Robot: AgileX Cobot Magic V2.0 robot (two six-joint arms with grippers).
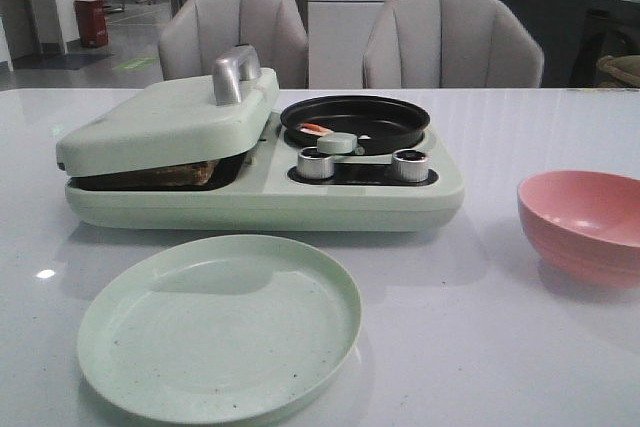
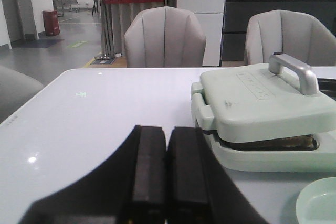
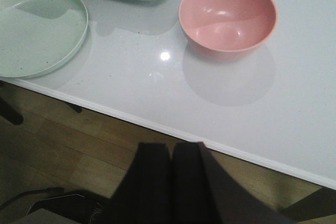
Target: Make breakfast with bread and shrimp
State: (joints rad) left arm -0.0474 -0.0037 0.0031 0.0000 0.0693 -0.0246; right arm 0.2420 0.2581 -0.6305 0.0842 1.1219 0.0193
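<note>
The bread [image 1: 185,174] shows as a brown edge under the nearly closed lid [image 1: 170,117] of the pale green breakfast maker [image 1: 380,197]; it also shows in the left wrist view [image 2: 294,141]. The shrimp [image 1: 316,129] lies in the black round pan [image 1: 355,119] on the maker's right half. My left gripper [image 2: 167,132] is shut and empty, low over the table to the left of the maker. My right gripper [image 3: 172,147] is shut and empty, off the table's front edge over the floor. Neither gripper shows in the front view.
A pale green plate [image 1: 220,325] lies in front of the maker, also in the right wrist view [image 3: 39,30]. A pink bowl [image 1: 582,222] stands at the right, also in the right wrist view [image 3: 227,17]. Two grey chairs [image 1: 235,37] stand behind the table.
</note>
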